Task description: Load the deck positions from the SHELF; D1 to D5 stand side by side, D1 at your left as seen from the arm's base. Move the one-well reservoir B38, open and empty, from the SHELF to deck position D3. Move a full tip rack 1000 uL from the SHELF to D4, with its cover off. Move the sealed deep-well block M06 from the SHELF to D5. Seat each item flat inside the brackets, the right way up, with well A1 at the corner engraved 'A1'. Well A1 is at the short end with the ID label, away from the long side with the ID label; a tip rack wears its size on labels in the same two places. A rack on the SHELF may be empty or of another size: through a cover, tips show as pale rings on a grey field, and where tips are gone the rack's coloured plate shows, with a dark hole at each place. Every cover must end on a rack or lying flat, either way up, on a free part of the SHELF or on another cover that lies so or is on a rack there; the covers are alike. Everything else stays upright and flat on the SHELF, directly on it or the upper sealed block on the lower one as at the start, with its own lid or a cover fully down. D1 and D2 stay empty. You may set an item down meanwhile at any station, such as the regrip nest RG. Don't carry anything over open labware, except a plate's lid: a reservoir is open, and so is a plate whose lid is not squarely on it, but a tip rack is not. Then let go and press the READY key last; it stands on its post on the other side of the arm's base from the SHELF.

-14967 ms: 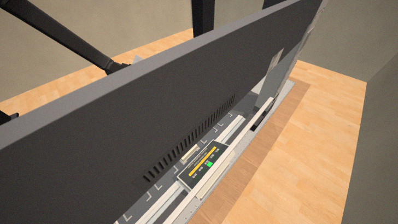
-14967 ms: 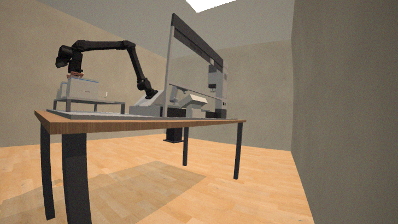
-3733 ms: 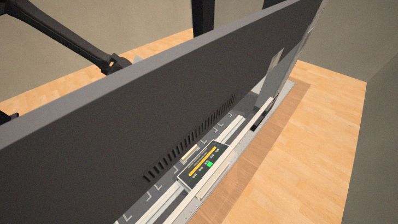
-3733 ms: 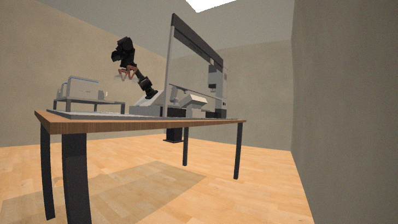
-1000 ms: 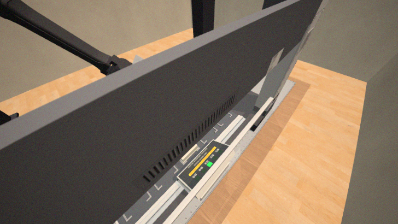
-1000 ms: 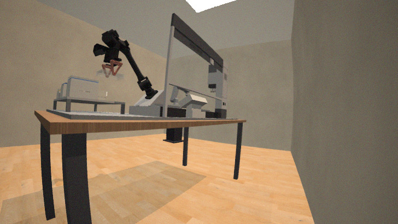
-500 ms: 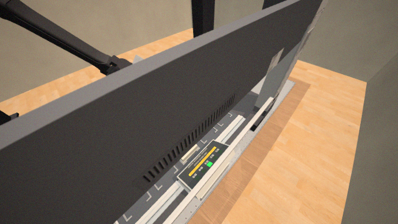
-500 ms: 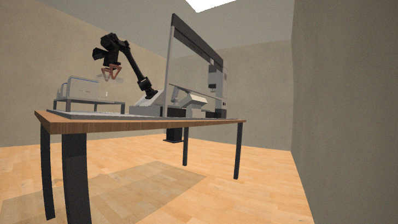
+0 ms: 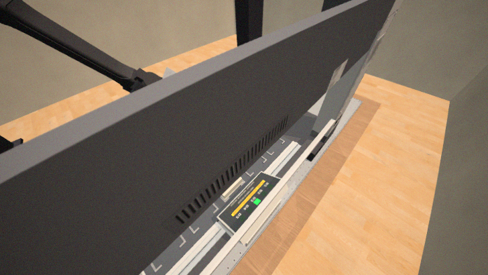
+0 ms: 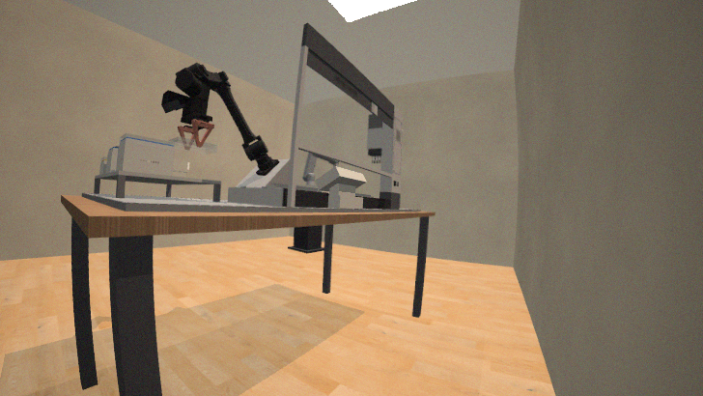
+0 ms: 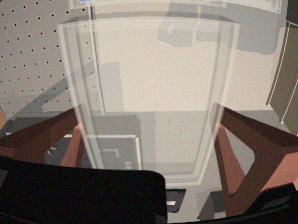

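My gripper [image 10: 195,141] [image 11: 149,110] is shut on a clear tip-rack cover [image 11: 153,63] [image 10: 192,155], gripping it by its two long sides. It holds the cover low over the right end of the SHELF [image 10: 157,178]. Pale boxes [image 10: 145,152] stand on the SHELF left of my gripper. The deck brackets [image 9: 269,153] show partly in the top view.
A tall dark gantry panel [image 9: 170,136] [image 10: 344,73] hides most of the deck in the top view. A status screen with a yellow bar and a green square [image 9: 249,201] lies at the deck's front. The arm's link [image 9: 68,44] passes behind the panel.
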`<state>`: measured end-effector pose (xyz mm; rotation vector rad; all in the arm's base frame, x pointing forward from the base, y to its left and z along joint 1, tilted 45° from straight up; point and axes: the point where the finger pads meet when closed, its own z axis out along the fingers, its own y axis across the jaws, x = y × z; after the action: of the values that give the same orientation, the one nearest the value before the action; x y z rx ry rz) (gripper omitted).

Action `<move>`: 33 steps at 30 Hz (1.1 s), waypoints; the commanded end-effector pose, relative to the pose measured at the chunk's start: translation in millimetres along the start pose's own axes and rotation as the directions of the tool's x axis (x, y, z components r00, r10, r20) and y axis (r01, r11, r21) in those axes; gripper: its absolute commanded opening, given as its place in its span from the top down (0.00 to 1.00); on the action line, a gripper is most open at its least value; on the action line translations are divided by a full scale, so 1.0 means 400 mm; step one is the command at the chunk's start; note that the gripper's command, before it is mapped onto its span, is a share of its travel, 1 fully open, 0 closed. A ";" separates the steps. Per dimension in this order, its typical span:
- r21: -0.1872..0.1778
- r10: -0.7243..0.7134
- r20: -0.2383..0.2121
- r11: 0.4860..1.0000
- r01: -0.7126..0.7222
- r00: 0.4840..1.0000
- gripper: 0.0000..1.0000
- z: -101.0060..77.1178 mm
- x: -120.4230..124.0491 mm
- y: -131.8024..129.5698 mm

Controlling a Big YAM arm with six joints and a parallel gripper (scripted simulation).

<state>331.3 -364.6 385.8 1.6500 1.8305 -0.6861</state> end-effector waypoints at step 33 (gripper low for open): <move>0.000 -0.004 0.009 1.000 0.004 1.000 1.00 0.139 -0.011 0.000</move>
<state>335.9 -398.8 351.9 1.6485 1.8324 -0.6861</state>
